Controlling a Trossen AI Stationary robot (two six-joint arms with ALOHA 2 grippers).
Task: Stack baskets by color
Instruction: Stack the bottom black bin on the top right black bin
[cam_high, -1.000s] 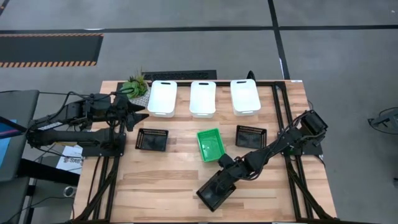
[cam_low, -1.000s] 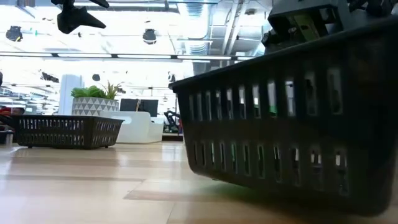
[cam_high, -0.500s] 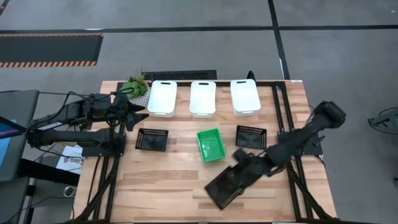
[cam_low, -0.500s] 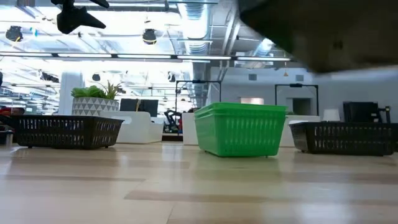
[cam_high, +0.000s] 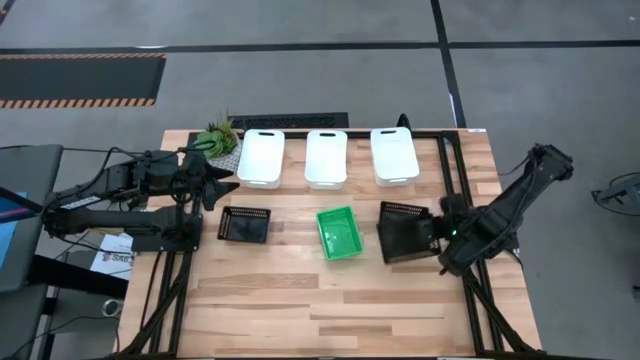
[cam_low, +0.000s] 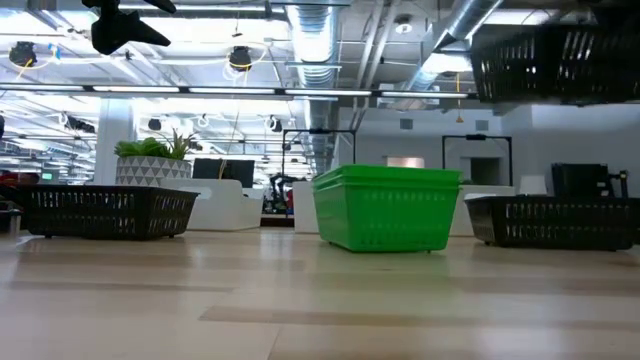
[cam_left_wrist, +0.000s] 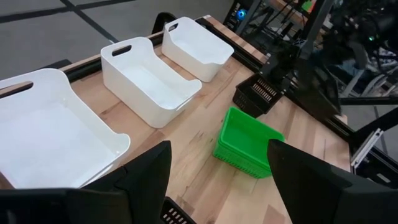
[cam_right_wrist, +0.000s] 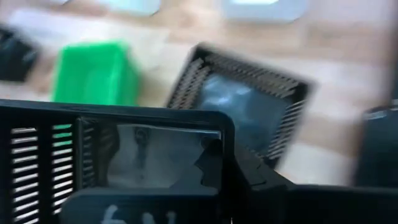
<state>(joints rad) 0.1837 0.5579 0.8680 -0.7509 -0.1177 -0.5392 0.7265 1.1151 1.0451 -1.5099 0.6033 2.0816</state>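
Observation:
My right gripper (cam_high: 443, 236) is shut on a black mesh basket (cam_high: 405, 243) and holds it in the air (cam_low: 560, 60) above the right part of the table. Just below and beyond it, a second black basket (cam_high: 402, 209) rests on its base. A green basket (cam_high: 339, 232) stands at the middle and a third black basket (cam_high: 245, 224) left of it. Three white baskets (cam_high: 327, 157) stand in a row along the far edge. My left gripper (cam_high: 228, 180) hangs open at the far left, above the table, with nothing between its fingers (cam_left_wrist: 149, 180). My right gripper holds the black basket by the wall nearest the wrist (cam_right_wrist: 155, 202). One dark finger (cam_right_wrist: 211, 163) shows inside the basket against that wall; the other is hidden behind it. The fingers slant down from the table's right side. The basket hangs clear of the table, opening upward.
A small potted plant (cam_high: 215, 135) stands at the far left corner. Black frame rails (cam_high: 447, 170) run along the table's right side and far edge. Bare wood (cam_high: 300, 310) lies across the near half of the table.
My right gripper has risen and swung from the table's near middle toward its right and far side, rolling as it went. The black basket it holds has come up off the wood and now hangs over the black basket at the right.

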